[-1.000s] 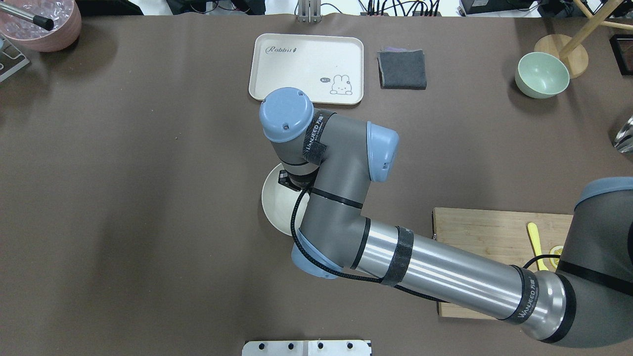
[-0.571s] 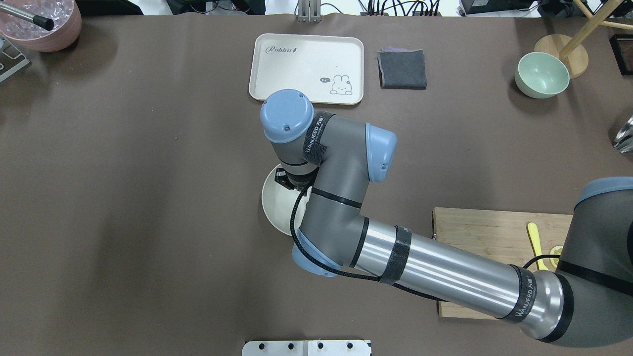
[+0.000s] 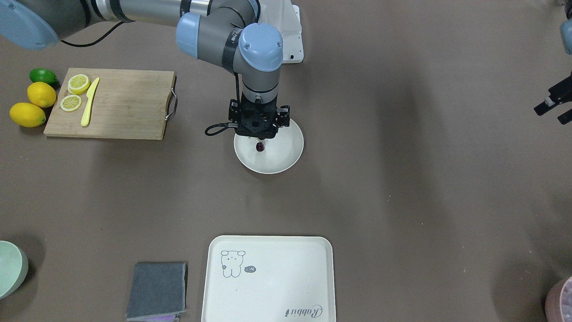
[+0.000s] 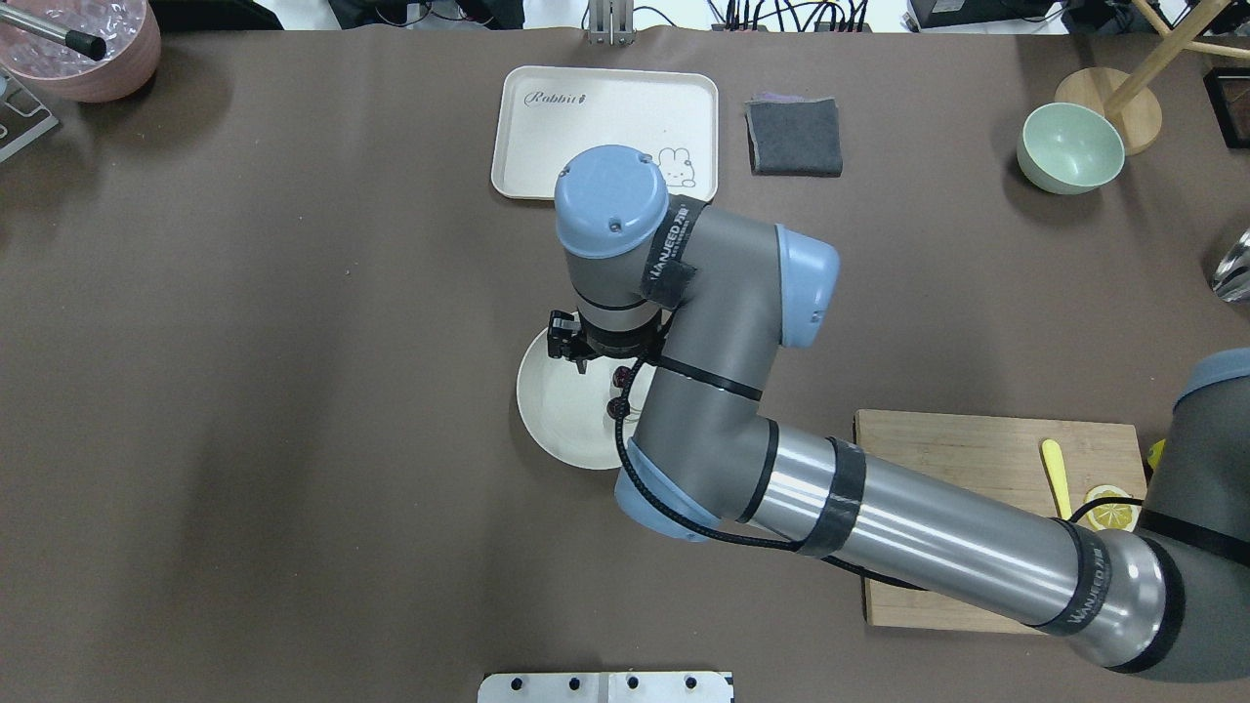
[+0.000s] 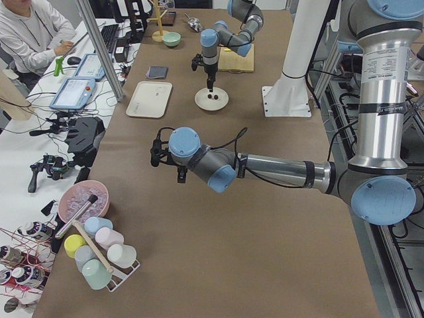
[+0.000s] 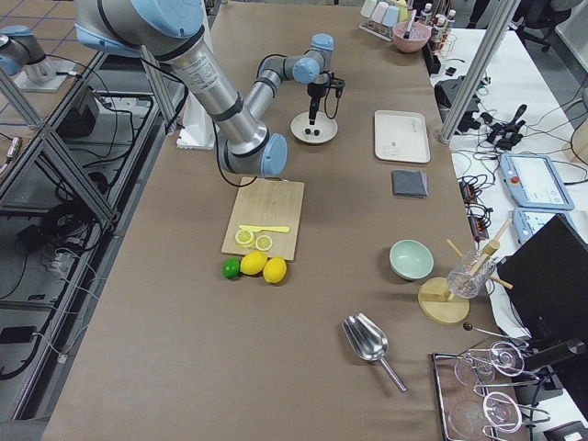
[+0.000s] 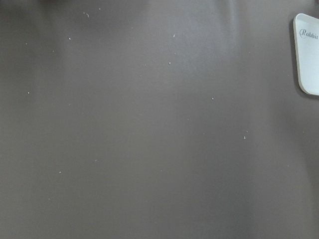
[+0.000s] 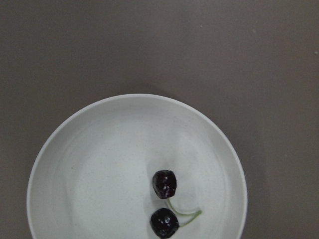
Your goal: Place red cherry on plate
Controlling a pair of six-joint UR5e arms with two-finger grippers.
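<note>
- The red cherry [image 8: 164, 184] lies on the plate [image 8: 99, 164]. Both dark fruits rest on the cream surface a little off its centre, with their thin stems joined beside them. Nothing grips or pins them, so I judge the placing itself done.
- The plate sits near the middle of the table [image 4: 293, 391]. It is well apart from the rabbit tray [image 4: 586, 117] on the far side and the cutting board [image 4: 977, 459] to the right. That is likely a spot the right arm can reach from straight above.
- The right end effector [image 3: 258, 134] hangs vertically over the plate, pointing down. Its wrist camera looks onto the cherries with no finger in frame, so it seems clear of the fruit. That posture fits a drop from above, and a straight lift looks like the natural way out.
- As far as the views show, it holds nothing and touches neither plate nor cherry. I cannot tell how far apart its fingers stand, because the tool's own body hides them from above and from the front.
- The left end effector [image 3: 550, 106] hangs well off toward the robot's left end of the table, out of the working arm's way. Its wrist camera sees only brown table top and a corner of the tray. Its fingers are wide apart, and nothing shows in them.
</note>
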